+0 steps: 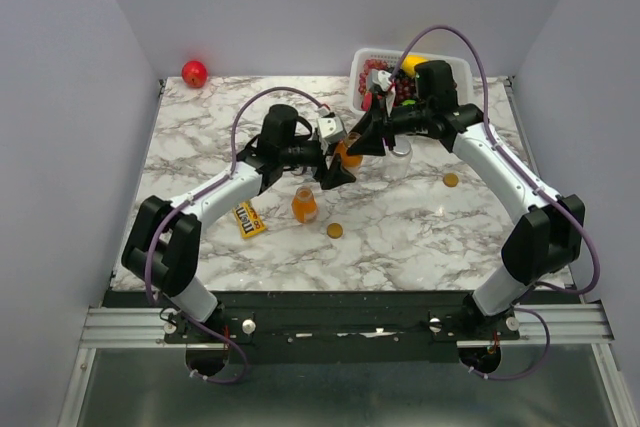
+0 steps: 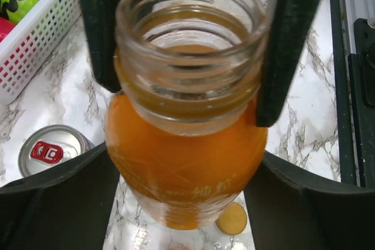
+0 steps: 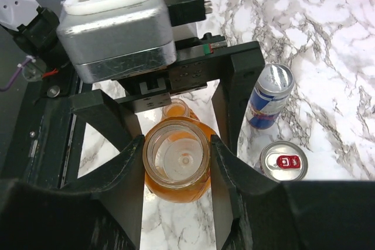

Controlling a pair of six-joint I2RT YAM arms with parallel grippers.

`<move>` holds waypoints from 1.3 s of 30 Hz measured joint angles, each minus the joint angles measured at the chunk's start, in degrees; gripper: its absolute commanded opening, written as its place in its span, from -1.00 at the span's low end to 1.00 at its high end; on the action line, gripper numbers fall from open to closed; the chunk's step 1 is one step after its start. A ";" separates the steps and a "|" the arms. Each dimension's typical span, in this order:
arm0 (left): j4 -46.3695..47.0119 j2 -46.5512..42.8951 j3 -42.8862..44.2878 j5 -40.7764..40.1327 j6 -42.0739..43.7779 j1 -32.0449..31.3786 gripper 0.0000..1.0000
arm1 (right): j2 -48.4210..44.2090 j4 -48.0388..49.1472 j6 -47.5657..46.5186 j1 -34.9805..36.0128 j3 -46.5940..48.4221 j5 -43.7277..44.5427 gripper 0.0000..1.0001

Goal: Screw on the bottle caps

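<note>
Open orange bottle (image 3: pixel 176 162) held upright between both grippers, long axis vertical, mouth pointing up.
The right gripper (image 3: pixel 176 155) pinches it from either side; the left gripper (image 2: pixel 184 100) flanks the lower body, and I cannot tell whether it presses. Beneath both lies a white-and-grey marbled surface (image 1: pixel 420 227), closed in by pale lilac walls (image 1: pixel 60 97). The bottle is stubby clear glass, orange liquid up to the shoulder, uncapped; a gold cap (image 2: pixel 232 219) lies on the surface just below the left gripper.
</note>
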 measured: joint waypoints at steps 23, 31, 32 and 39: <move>-35.43 -21.70 0.79 -3.28 17.44 10.29 -1.00 | 2.40 -23.45 -21.51 3.06 12.04 12.87 0.53; -37.16 -35.39 -10.86 -7.23 12.17 11.67 -1.00 | 4.52 -24.48 -31.61 14.45 -9.40 20.06 0.46; -37.20 -35.47 -11.30 -7.41 11.23 13.31 -1.00 | 4.74 -23.15 -31.17 15.02 -10.73 20.94 0.44; -37.16 -39.10 -13.07 -8.79 7.06 21.64 -1.00 | 10.05 -10.67 -24.68 18.60 -11.85 26.29 0.41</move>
